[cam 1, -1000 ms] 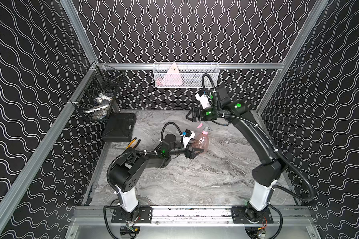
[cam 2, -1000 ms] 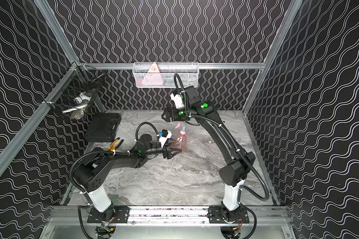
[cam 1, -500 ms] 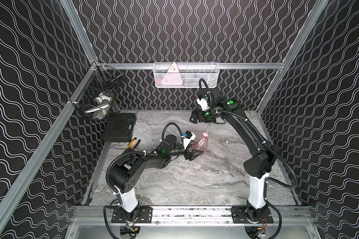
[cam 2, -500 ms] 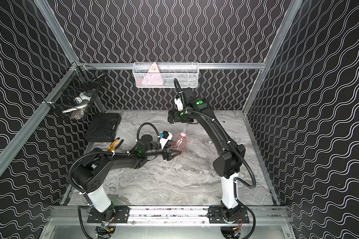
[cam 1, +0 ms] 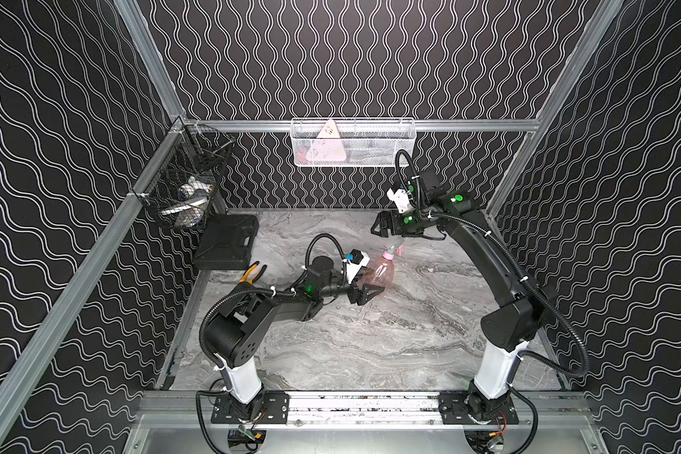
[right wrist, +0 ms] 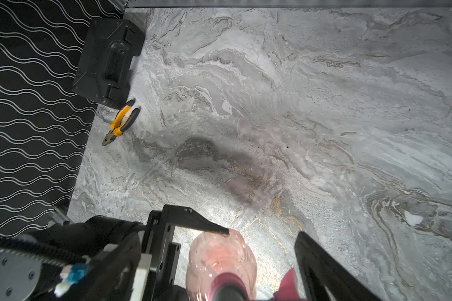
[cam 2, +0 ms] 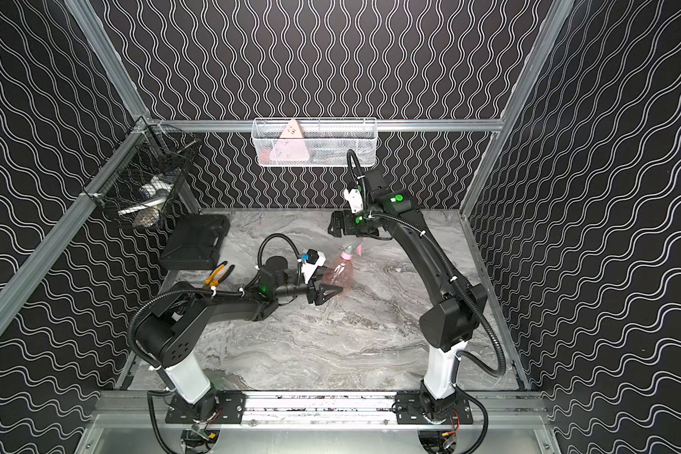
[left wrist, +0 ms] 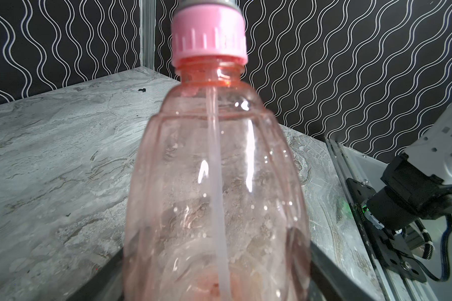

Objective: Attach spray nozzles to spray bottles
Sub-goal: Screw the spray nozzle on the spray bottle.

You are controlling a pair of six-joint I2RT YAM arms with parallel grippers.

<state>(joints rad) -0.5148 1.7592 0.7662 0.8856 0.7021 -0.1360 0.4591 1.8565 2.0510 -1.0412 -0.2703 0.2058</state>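
The spray bottle [left wrist: 214, 182] is translucent pink; its nozzle collar [left wrist: 209, 39] is opaque paler pink, the dip tube [left wrist: 217, 169] milky clear. The tabletop [cam 1: 370, 334] is grey marble veined white and gold. Walls [cam 1: 350, 59] are black with paired white wavy lines. At the bottle's 9 o'clock, pliers [cam 1: 252, 272] show yellow and grey handles; at 12 o'clock, a white mesh basket [cam 1: 382, 149] holds a pale pink card [cam 1: 327, 149].

The left claw [cam 2: 331, 286] grips the pink bottle [cam 2: 343, 271] near the counter's [cam 2: 370, 338] middle, with the nozzle [cam 2: 348, 252] on its neck. The right claw [cam 2: 332, 228] hangs above, apart. Pliers [cam 2: 217, 275] lie beside a black case [cam 2: 195, 241].
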